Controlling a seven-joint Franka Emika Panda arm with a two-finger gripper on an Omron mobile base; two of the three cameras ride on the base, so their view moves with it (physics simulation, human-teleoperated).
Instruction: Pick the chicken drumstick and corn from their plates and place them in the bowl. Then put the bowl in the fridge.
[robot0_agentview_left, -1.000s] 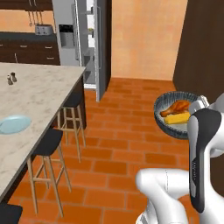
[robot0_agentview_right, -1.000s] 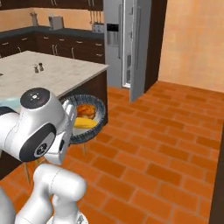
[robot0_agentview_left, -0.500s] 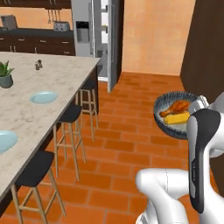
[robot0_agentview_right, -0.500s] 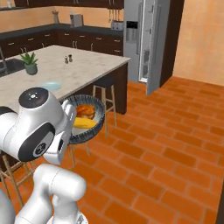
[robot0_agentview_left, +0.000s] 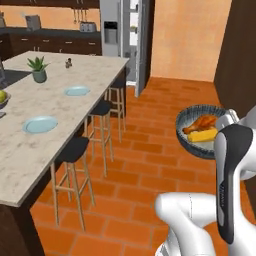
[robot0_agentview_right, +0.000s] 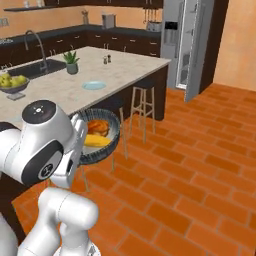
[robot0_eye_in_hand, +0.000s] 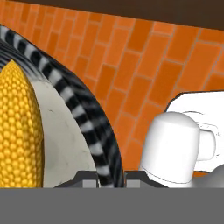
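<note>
My gripper (robot0_eye_in_hand: 110, 178) is shut on the striped rim of the dark grey bowl (robot0_eye_in_hand: 85, 127), which hangs in the air over the brick floor. Inside the bowl (robot0_agentview_left: 182, 137) lie the orange-brown chicken drumstick (robot0_agentview_left: 202, 122) and the yellow corn (robot0_agentview_left: 204, 135). From the right base view the bowl (robot0_agentview_right: 118, 138) sits beside my arm's upper joint, with the chicken drumstick (robot0_agentview_right: 99, 126) above the corn (robot0_agentview_right: 95, 141). The corn (robot0_eye_in_hand: 17, 127) looms close in the hand view. Two pale blue plates (robot0_agentview_left: 76, 91) (robot0_agentview_left: 40, 124) lie bare on the island. The fridge (robot0_agentview_left: 124, 39) stands at the back, its door open.
A long marble island (robot0_agentview_left: 30, 150) runs along the left with several dark stools (robot0_agentview_left: 75, 150) beside it. On it stand a potted plant (robot0_agentview_left: 38, 68), shakers (robot0_agentview_left: 68, 62) and a fruit bowl of apples (robot0_agentview_right: 13, 85). Open brick floor (robot0_agentview_left: 150, 150) stretches toward the fridge (robot0_agentview_right: 187, 45).
The whole picture has shifted: the base has moved, so more of the island shows and the fridge looks farther off. The bowl stays in the gripper, held the same way.
</note>
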